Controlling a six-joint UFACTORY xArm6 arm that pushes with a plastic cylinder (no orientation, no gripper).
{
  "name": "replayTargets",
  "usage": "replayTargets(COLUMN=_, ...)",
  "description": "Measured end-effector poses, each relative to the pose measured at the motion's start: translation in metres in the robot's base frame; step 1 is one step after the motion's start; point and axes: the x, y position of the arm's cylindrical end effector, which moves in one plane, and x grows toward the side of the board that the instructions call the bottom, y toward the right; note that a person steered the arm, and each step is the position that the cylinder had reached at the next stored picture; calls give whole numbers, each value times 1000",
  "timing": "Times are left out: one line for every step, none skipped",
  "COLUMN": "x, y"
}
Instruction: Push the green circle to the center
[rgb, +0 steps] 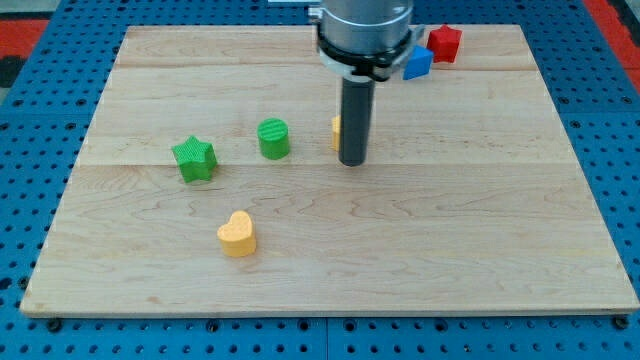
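Note:
The green circle stands on the wooden board, left of the board's middle. My tip rests on the board to the right of the green circle, a clear gap apart from it. The rod hides most of a yellow block just behind it; that block's shape cannot be made out.
A green star lies left of the green circle. A yellow heart lies toward the view's bottom left. A blue block and a red block sit at the view's top, right of the arm.

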Motion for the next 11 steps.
replayTargets(x=-62, y=0)
replayTargets(x=-123, y=37)
replayTargets(x=-101, y=34)
replayTargets(x=-14, y=26)
replayTargets(x=31, y=-27)
replayTargets(x=16, y=-118)
replayTargets(x=-53, y=-87)
replayTargets(x=-61, y=-38)
replayTargets(x=-53, y=-127)
replayTargets(x=-27, y=-117)
replayTargets(x=-4, y=-81)
